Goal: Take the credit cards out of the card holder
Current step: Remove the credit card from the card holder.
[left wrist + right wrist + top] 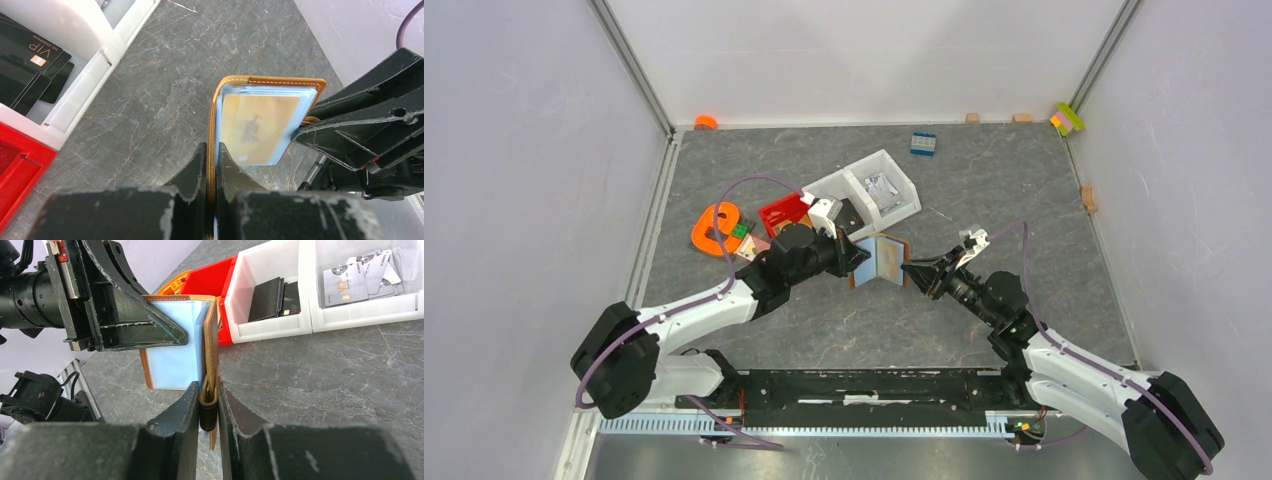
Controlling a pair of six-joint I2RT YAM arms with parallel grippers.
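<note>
Card holder: the brown card holder (881,260) is spread open like a book over the middle of the table (984,200), held between the two grippers, just near of the bins.
Cards: an orange-tan card (260,124) sits inside a pale blue sleeve (305,102) of the holder, fully tucked in; whether the other pale blue leaves hold a second card cannot be told.
Strap tab: a dark strap tab (209,414) lies on the edge of the cover that faces the right wrist camera.
Left gripper: the left gripper (212,150) is clenched on the tan cover at the holder's left side, fingers pressed flat on both faces.
Right gripper: the right gripper (207,390) is clamped on the holder's right cover, at the strap tab, its tips just beside the sleeve's free corner in the left wrist view.
White bin: a two-part white bin (902,178) stands far of the holder, with black cards (272,297) in one part and silver cards (357,277) in the other.
Red bin: a red bin (782,212) touches the white bin's left side.
Farther off: an orange ring-shaped piece (712,228) lies left of the red bin; a blue brick (923,142) lies near the far wall.
</note>
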